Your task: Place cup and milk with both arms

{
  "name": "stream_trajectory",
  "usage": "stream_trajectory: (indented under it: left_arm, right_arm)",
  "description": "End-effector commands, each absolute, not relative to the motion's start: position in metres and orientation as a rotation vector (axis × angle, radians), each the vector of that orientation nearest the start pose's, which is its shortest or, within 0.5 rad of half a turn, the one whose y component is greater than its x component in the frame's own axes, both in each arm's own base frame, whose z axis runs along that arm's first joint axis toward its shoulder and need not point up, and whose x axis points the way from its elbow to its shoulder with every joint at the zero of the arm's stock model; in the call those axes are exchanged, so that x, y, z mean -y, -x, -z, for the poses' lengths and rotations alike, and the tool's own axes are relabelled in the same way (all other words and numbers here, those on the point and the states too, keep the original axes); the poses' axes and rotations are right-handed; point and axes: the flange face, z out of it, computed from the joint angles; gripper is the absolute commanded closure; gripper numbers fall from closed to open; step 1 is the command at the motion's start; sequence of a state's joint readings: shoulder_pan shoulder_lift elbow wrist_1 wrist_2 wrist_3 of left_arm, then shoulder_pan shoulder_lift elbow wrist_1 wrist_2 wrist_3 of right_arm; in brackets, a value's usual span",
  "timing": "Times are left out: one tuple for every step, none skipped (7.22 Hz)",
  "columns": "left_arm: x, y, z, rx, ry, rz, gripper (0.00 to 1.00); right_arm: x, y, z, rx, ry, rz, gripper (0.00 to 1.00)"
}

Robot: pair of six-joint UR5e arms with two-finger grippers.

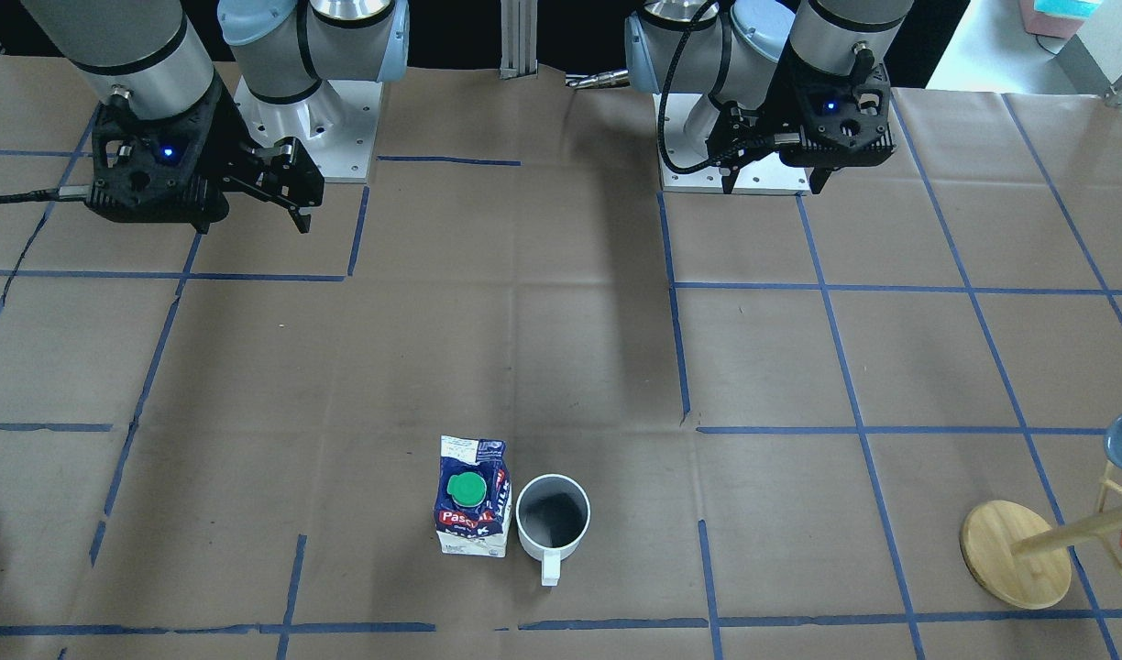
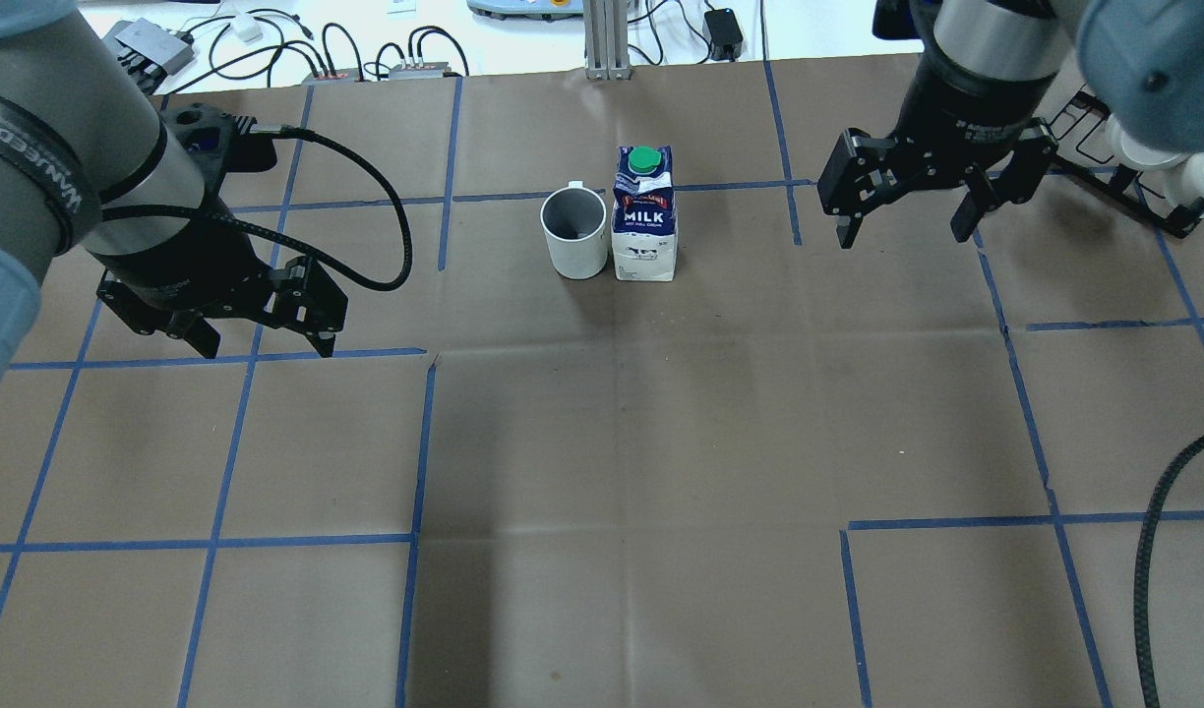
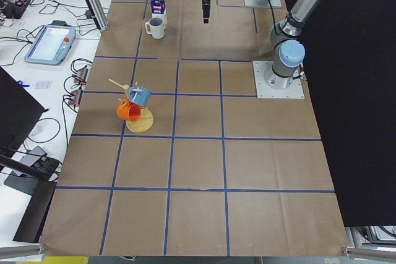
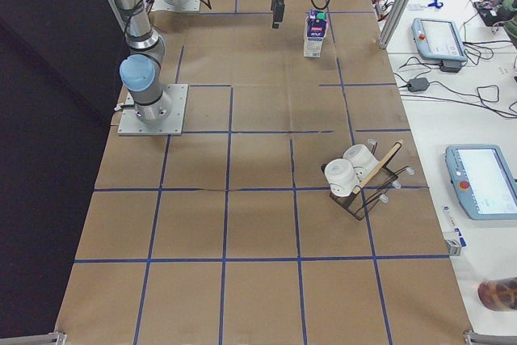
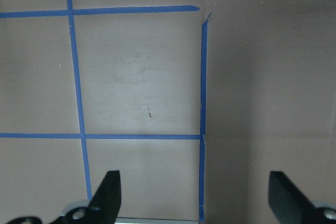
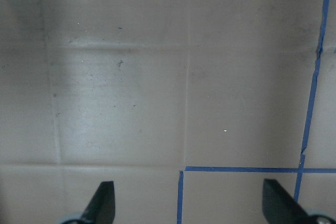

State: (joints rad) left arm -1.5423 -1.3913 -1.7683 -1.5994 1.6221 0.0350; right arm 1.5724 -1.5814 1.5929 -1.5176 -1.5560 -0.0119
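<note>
From the overhead view I had the cup and the milk standing upright side by side in the upper middle of the frame, so close I could not tell whether they touched, the cup on the frame's left with its handle pointing to the far edge of the bench. My left gripper hung at the left of the frame and my right gripper at the upper right, both well apart from the pair, both with jaws spread wide and nothing between them; each wrist camera showed only bare paper and blue tape between its fingertips, with just a corner of the carton at the upper left of the right wrist view. I judged that either both things were already set down and the arms had backed off, or no pick had begun; I could not say which. If a grasp was due, the tight spacing was the worry: I would have brought each arm in from its own outer side, left to the cup and right to the milk, and closed across the faces that point away from the neighbour, low enough on the tall carton not to tip it.
</note>
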Motion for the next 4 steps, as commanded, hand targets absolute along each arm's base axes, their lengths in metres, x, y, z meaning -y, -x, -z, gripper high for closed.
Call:
stream_trajectory:
  left_arm:
    - [0.4076,0.1163,-0.462,-3.09,-0.009,-0.064,0.0]
    - [0.408,0.1163,-0.4629,-3.09,-0.006,-0.059,0.0]
    - [0.4088,0.1164,-0.4638,-3.092,-0.006,-0.057,0.0]
    - [0.4117,0.1163,-0.4658,-3.092,-0.006,-0.052,0.0]
  right_arm:
    - [0.4651,-0.1366,-0.4677,-3.137,-0.06,-0.075,0.0]
    - [0.4649,-0.1349,-0.4676,-3.153,-0.067,-0.077,0.0]
    - [0.4642,-0.1348,-0.4697,-3.155,-0.065,-0.07,0.0]
    - [0.4632,-0.1349,-0.4712,-3.154,-0.065,-0.065,0.0]
